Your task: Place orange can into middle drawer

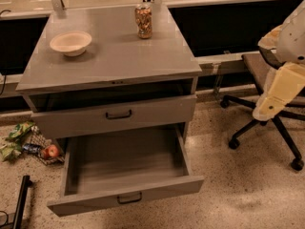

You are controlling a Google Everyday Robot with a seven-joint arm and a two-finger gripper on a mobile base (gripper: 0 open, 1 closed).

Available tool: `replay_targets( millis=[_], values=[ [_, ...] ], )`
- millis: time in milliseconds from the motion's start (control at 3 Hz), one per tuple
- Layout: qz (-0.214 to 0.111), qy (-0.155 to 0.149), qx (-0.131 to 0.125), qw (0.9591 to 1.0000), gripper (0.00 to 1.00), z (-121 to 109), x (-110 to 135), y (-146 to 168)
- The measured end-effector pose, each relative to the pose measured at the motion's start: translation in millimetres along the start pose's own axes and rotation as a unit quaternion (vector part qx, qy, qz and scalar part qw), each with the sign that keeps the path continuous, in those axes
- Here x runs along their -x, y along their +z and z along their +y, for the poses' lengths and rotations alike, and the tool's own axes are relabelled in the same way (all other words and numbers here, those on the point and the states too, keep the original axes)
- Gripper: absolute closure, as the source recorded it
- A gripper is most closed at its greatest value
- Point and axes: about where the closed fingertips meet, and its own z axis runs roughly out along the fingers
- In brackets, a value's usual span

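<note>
The orange can (143, 20) stands upright at the back of the grey cabinet top (124, 56), right of centre. The middle drawer (125, 194) is the lower one and is pulled far out; its inside shows nothing in it. The grey drawer front above it (116, 113) is pushed in. My gripper (267, 109) hangs at the end of the cream arm at the right edge of the view, well to the right of the cabinet, far from the can and well above the height of the cabinet top.
A cream bowl (70, 43) sits on the left of the cabinet top. An office chair (267, 128) stands to the right, behind my arm. Litter and an apple (50, 151) lie on the floor at the left. A black bar (20, 199) is at the bottom left.
</note>
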Motion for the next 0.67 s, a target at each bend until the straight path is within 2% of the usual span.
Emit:
replay_targets(
  millis=[333, 667],
  values=[
    [-0.071, 0.024, -0.017, 0.9970, 0.00, -37.1, 0.7, 24.0],
    [-0.201, 0.038, -0.042, 0.9780, 0.00, -98.2, 37.0, 55.4]
  ],
)
